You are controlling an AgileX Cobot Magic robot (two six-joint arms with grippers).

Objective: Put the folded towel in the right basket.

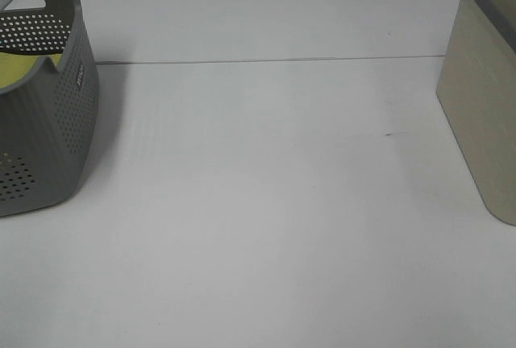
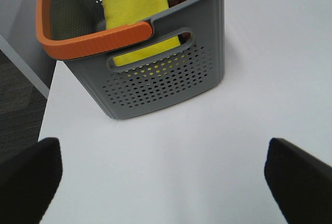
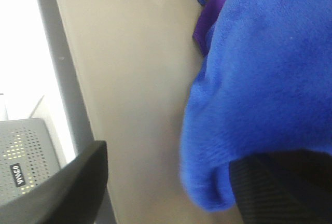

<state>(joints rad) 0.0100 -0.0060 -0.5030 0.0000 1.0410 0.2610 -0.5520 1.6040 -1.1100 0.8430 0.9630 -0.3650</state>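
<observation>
Both jaws of the right gripper (image 3: 171, 187) gape inside the right basket (image 1: 484, 106) at the table's (image 1: 266, 203) three o'clock; the folded towel (image 3: 264, 94), seemingly soft and light, drapes one finger; best pinched mid-bundle.

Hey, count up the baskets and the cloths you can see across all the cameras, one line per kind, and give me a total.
Baskets: 2, a grey basket and a beige basket
Cloths: 3, a yellow cloth, a blue towel and a purple cloth
Total: 5
</observation>
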